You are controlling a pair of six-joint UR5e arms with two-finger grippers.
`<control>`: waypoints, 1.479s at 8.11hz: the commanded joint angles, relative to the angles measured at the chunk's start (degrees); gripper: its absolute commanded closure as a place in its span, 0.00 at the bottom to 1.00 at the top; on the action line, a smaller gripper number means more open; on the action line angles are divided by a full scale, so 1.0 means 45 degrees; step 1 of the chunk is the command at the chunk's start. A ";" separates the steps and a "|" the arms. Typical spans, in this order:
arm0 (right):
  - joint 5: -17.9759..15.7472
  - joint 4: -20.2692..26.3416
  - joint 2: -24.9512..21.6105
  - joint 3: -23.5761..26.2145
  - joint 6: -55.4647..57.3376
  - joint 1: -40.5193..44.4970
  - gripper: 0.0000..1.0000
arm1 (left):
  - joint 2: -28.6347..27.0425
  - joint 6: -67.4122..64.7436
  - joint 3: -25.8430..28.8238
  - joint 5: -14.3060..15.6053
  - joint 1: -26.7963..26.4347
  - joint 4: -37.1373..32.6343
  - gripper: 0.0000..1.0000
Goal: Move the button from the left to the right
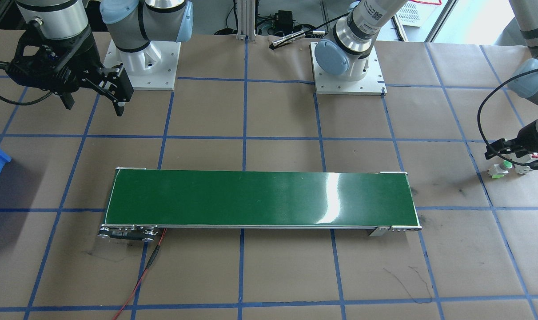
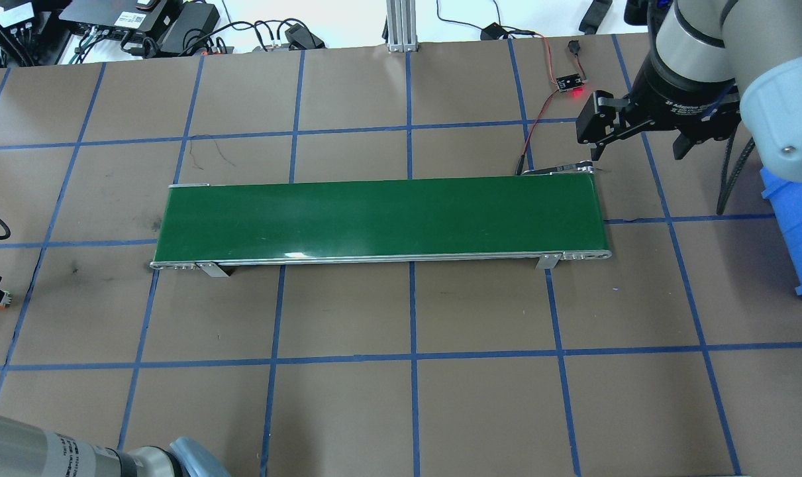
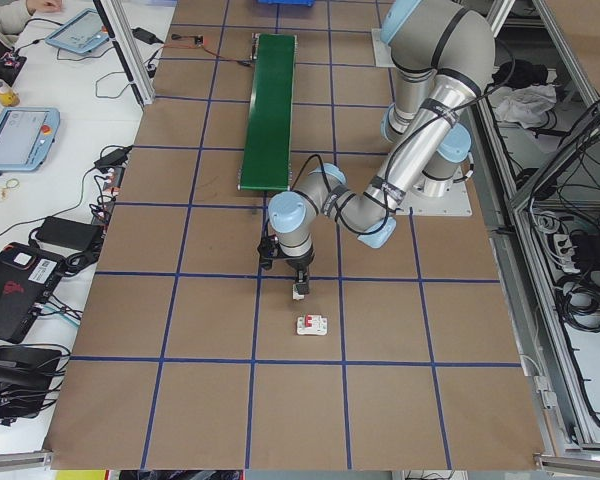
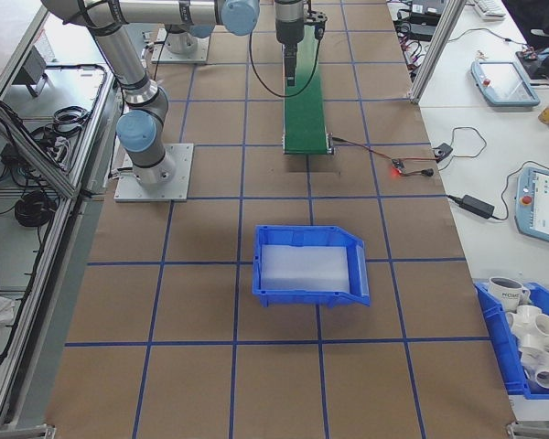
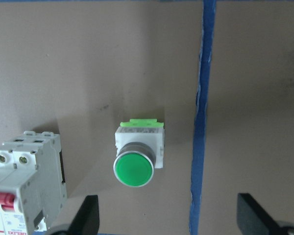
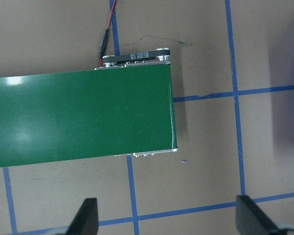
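Left wrist-mounted view: the button [image 5: 135, 156] is seen lying on the brown paper, its green cap turned toward the lens, at about 12 o'clock from the midpoint of the left gripper [image 5: 169, 220].
Left gripper: spread wide, nothing held; both dark fingertips [image 5: 85, 215] are seen at the lower edge, the button lying beyond and between their lines, untouched.
Button, place: just at 9 o'clock of a blue tape line [image 5: 202, 117], and near a white circuit breaker [image 5: 24, 183] at its 8 o'clock, apart from it.
Front-facing view: the button [image 1: 501, 169] is found at 3 o'clock of the green conveyor belt [image 1: 260, 198], well apart from it, just under the left gripper [image 1: 500, 149].
Right gripper: [image 1: 115, 91] is held above the table at 10 o'clock of the belt, fingers parted and empty.
Right wrist-mounted view: the belt's end [image 6: 137, 115] with a red-black wire [image 6: 105, 39] is shown.
Blue bin: [image 4: 311, 265] is seen in the exterior right view, at 6 o'clock of the belt.
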 commanded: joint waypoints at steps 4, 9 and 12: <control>-0.0005 0.0000 0.0012 0.0019 0.0000 0.0000 0.00 | -0.0713 0.0476 0.0080 0.0051 0.0000 0.0480 0.00; -0.0005 0.0000 0.0012 0.0019 -0.0019 0.0000 0.00 | -0.1336 0.1043 0.0099 0.0032 0.0000 0.1534 0.00; -0.0025 0.0000 0.0012 0.0019 -0.0019 0.0000 0.00 | -0.1357 0.1004 0.0080 -0.0085 0.0000 0.1516 0.20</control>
